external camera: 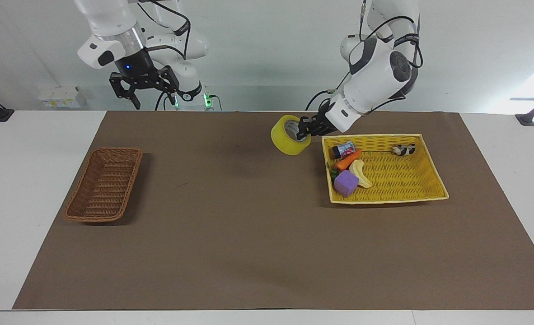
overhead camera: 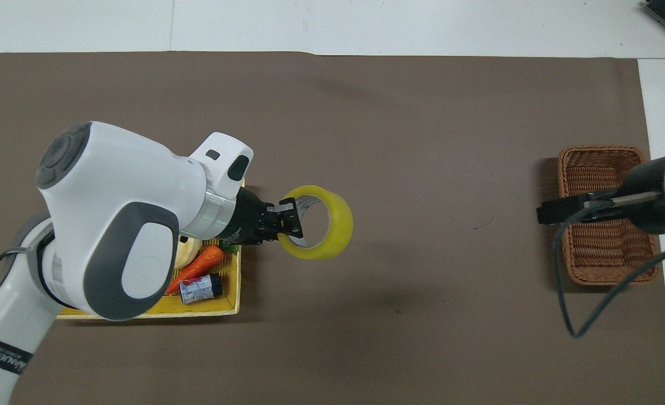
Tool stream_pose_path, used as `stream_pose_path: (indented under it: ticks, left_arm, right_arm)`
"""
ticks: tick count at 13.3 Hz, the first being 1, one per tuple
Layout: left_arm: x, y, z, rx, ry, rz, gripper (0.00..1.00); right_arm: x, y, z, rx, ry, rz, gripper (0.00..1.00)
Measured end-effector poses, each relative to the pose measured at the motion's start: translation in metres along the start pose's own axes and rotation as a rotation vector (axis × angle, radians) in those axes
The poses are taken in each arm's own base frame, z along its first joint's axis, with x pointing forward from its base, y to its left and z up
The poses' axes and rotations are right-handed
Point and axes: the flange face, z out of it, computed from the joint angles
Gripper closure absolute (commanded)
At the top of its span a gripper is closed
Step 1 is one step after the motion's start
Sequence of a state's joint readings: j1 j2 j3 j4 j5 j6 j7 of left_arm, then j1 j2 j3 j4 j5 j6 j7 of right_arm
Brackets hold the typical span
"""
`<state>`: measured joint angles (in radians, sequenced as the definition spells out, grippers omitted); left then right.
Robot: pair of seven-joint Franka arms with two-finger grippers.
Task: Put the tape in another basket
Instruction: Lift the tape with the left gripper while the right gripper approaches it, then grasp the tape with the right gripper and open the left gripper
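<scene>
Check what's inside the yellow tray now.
In the yellow tray: purple cube, banana, carrot, small can, toy cow. Greens by the cube are partly covered. The tape is out, gripped by the left gripper.

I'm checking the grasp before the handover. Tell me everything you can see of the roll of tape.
The tape is a wide roll of translucent yellow packing tape with a pale inner core. It hangs in the air, its open centre facing mostly up, over the brown mat beside the yellow tray basket. The left gripper is shut on its wall, one finger inside the ring. Nothing else touches it.
</scene>
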<state>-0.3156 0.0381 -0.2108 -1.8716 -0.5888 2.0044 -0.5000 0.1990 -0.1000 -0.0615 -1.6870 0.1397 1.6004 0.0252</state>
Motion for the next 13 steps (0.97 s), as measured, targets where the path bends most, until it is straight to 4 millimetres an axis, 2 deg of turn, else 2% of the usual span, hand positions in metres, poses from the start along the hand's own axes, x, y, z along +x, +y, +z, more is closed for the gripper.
stream_pose_path:
  ticks: [2, 5, 10, 13]
  left_arm:
    - [-0.027, 0.034, 0.017, -0.037, 0.032, -0.014, 1.0]
    - [-0.055, 0.064, 0.032, -0.08, 0.059, -0.02, 1.0]
    - [-0.08, 0.083, 0.058, -0.075, 0.038, 0.02, 1.0]
    - [-0.099, 0.097, 0.072, -0.093, 0.047, 0.046, 1.0]
  right_arm:
    - [0.0, -0.019, 0.031, 0.086, -0.048, -0.011, 0.0]
    - [-0.006, -0.02, 0.062, 0.234, -0.118, 0.002, 0.0]
    - [-0.01, 0.005, 0.067, 0.505, -0.165, 0.079, 0.0]
    - [-0.01, -0.001, 0.079, 0.567, -0.179, 0.045, 0.0]
